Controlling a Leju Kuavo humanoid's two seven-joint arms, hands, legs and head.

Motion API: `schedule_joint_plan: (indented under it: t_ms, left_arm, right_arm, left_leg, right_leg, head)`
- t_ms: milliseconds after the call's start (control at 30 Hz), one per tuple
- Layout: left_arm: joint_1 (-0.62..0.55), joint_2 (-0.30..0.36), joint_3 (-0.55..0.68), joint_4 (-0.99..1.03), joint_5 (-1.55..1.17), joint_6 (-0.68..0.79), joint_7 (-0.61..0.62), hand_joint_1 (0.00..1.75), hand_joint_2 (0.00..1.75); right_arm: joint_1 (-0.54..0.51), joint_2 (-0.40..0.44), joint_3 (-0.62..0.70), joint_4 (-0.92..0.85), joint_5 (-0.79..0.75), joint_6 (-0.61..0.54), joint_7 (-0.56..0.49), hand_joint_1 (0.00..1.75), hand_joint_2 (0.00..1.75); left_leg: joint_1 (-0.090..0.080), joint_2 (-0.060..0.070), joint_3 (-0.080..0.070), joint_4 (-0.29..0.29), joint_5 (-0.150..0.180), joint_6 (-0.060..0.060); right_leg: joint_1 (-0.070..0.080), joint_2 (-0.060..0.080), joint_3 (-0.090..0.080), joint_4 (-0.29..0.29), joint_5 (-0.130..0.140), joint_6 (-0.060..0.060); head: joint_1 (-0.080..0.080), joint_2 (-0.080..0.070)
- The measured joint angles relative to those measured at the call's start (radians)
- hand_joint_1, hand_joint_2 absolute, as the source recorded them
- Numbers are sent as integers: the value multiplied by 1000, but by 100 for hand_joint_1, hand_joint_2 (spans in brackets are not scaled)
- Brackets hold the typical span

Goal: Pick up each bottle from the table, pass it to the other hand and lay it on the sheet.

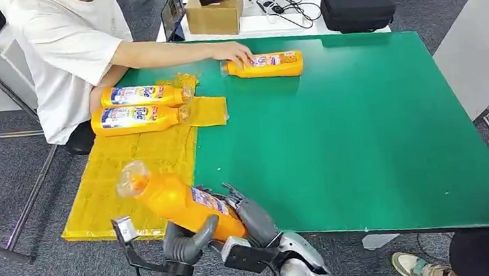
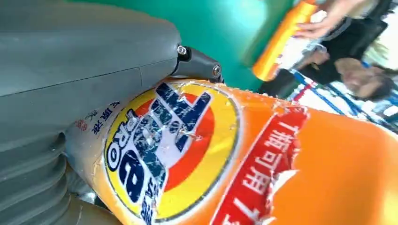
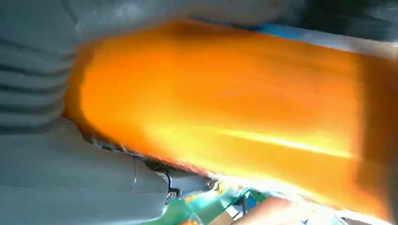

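- While both our hands meet at the near edge of the green table [image 1: 377,139], we have one orange bottle [image 1: 180,201] raised between them, over the near right corner of the yellow sheet [image 1: 130,169].
- The bottle is bright orange with a clear cap end and a label whose round yellow, red and blue logo and red strip of white characters show large in the left wrist view [image 2: 178,150]; the label's edge looks torn there.
- Its long axis runs on a slant: the cap end points up and away to our left, over the sheet, while its base sits low toward our right hand.
- Our left hand [image 1: 187,241] wraps its thick grey thumb around the lower body, gripping the bottle.
- Our right hand [image 1: 253,218] is also closed around the base end, its dark fingers lying on the label; the right wrist view shows the orange body [image 3: 225,117] pressed against that hand, blurred.
- Two more bottles [image 1: 139,95] [image 1: 135,119] lie side by side on the sheet's far end, caps pointing right.
- A fourth bottle [image 1: 268,64] lies on the bare table further back, with a person's hand [image 1: 233,51] resting on its cap end.
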Motion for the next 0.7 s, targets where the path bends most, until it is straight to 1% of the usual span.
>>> schedule_joint_plan:
  t_ms: [67,100,233,267,367,567,700]
  left_arm:
    - [3,0,6,-9,-28,18,-8,175,175]
    - [2,0,7,-12,-77,58,-10,175,175]
    - [-40,8,6,16,-508,415,2,175,175]
    - [-61,13,6,34,-586,462,-7,175,175]
    - [-120,26,4,78,-734,484,-2,175,175]
    - [-257,63,3,177,-989,507,115,175,175]
    - [-370,84,28,300,-1133,510,178,175,175]
  right_arm:
    - [-2,3,0,7,-7,-2,-4,0,0]
    - [0,4,0,10,-8,-10,-5,0,0]
    - [22,5,-1,19,-11,-75,-13,0,0]
    - [27,4,-2,19,-11,-82,-15,0,0]
    - [33,3,-7,21,-10,-84,-21,0,0]
    - [33,13,-31,32,5,-75,-31,0,0]
    - [33,31,-40,37,3,-63,-38,0,0]
  left_leg:
    - [0,0,0,0,0,0]
    - [0,0,0,0,0,0]
    - [0,0,0,0,0,0]
    - [0,0,0,0,0,0]
    - [0,0,0,0,1,0]
    - [0,0,0,0,1,0]
    - [0,1,0,0,1,0]
  right_leg:
    - [0,0,0,0,0,0]
    - [0,0,0,0,0,0]
    - [0,0,-1,0,0,0]
    - [0,0,0,0,0,0]
    - [0,0,0,0,0,0]
    - [0,0,0,0,1,0]
    - [0,0,0,1,1,0]
  head:
    - [0,0]
    - [0,0]
    - [0,0]
    - [0,0]
    - [0,0]
    - [0,0]
    - [0,0]
